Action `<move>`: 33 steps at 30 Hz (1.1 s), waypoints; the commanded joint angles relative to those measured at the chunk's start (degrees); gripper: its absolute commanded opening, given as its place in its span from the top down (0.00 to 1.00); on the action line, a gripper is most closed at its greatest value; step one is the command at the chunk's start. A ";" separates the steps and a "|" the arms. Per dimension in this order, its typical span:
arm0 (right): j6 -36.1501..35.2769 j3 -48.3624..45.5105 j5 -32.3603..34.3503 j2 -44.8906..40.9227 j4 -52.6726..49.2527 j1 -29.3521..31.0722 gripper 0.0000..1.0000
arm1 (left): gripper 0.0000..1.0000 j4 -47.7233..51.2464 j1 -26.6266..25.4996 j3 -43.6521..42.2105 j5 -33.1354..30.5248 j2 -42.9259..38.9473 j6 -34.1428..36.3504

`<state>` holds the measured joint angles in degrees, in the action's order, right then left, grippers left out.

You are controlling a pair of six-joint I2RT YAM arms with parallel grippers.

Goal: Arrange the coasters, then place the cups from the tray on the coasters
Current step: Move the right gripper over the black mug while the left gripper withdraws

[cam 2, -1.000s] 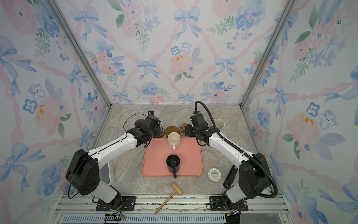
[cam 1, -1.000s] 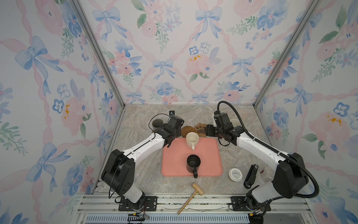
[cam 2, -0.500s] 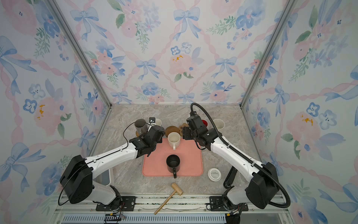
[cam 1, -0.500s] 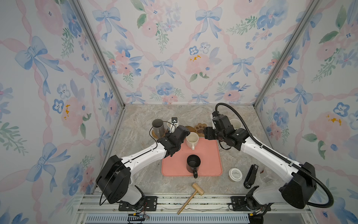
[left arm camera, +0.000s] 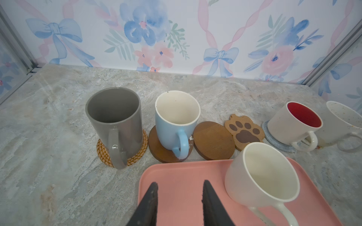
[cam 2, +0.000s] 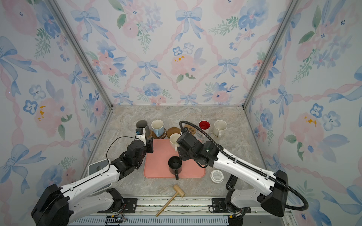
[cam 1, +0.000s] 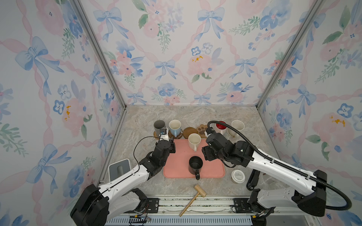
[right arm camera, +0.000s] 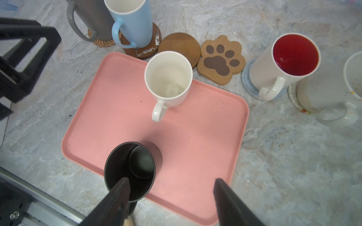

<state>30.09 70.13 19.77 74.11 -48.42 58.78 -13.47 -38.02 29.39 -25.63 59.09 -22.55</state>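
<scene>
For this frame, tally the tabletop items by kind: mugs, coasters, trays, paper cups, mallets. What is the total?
Mugs: 6 (grey mug, light-blue mug, red-inside mug, speckled mug, cream mug, black mug)
Coasters: 6 (rattan coaster, covered wooden coaster, bare wooden coaster, paw coaster, grey-blue coaster, cream woven coaster)
Tray: 1
Lidded paper cup: 1
Wooden mallet: 1
Total: 15
</scene>
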 commanded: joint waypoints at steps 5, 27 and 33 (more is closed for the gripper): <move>11.55 -0.35 2.00 2.74 -9.08 7.05 0.29 | 0.64 -4.08 1.67 -3.76 6.79 -4.79 3.12; 19.23 -8.69 -8.51 11.60 5.72 12.85 0.42 | 0.63 -4.31 2.46 -4.25 6.74 -4.07 3.21; 19.21 -8.34 -9.64 14.12 7.20 12.85 0.45 | 0.63 -4.21 2.77 -4.58 6.63 -4.66 3.12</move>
<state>48.66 62.19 11.03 87.18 -42.15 71.05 -16.69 -35.86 25.80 -18.98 55.05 -20.53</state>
